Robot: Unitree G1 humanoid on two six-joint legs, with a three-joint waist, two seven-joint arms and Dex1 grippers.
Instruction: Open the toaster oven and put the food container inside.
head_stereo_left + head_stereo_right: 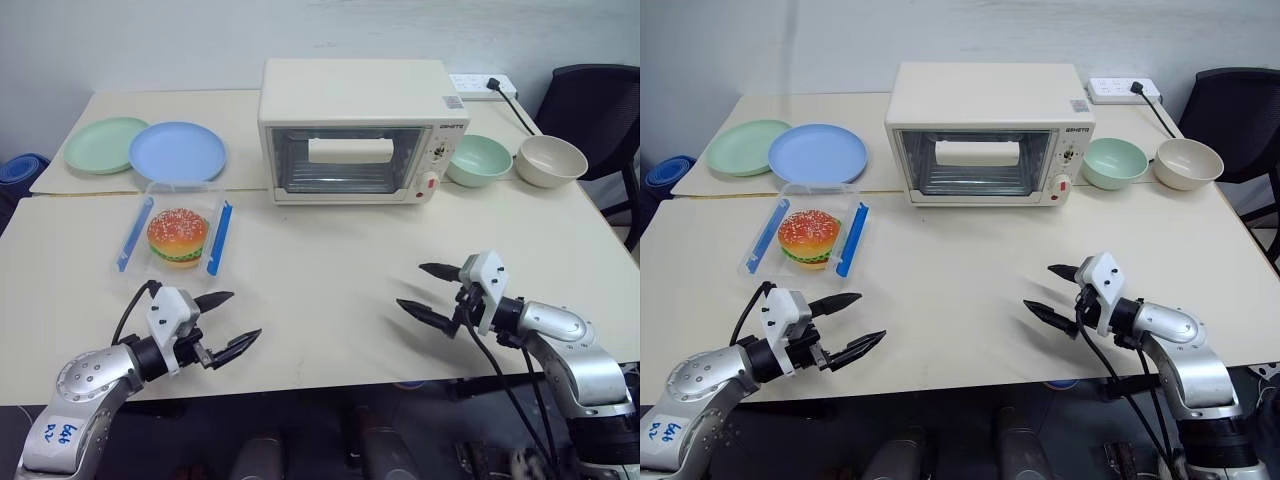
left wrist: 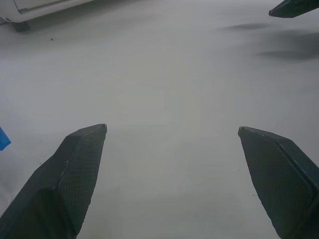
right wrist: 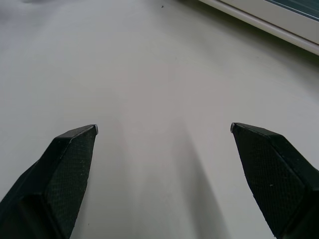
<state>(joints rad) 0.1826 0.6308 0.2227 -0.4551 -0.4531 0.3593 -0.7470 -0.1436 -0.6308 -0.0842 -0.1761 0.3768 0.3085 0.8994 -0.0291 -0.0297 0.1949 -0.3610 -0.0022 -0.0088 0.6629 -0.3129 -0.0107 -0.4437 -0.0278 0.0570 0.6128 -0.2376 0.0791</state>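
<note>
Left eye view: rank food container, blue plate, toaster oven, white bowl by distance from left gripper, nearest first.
From the left gripper:
1. food container, just ahead of it on the left
2. blue plate, behind the container
3. toaster oven, centre back
4. white bowl, far right

**A makeshift kitchen set up in an office or lab room**

From my seat at the controls, this looks like an office or test room dressed as a kitchen. I see two plain cream tables (image 1: 330, 290) pushed together against a bare white wall, a black office chair (image 1: 598, 110) at the far right corner, and a white power strip (image 1: 482, 86) lying on the tabletop with its cable trailing off. The kitchen side is all props: a toaster oven (image 1: 365, 130), plastic plates (image 1: 178, 151) and bowls (image 1: 478, 160), and a toy hamburger (image 1: 178, 237) in a clear food container (image 1: 176, 238).
</note>
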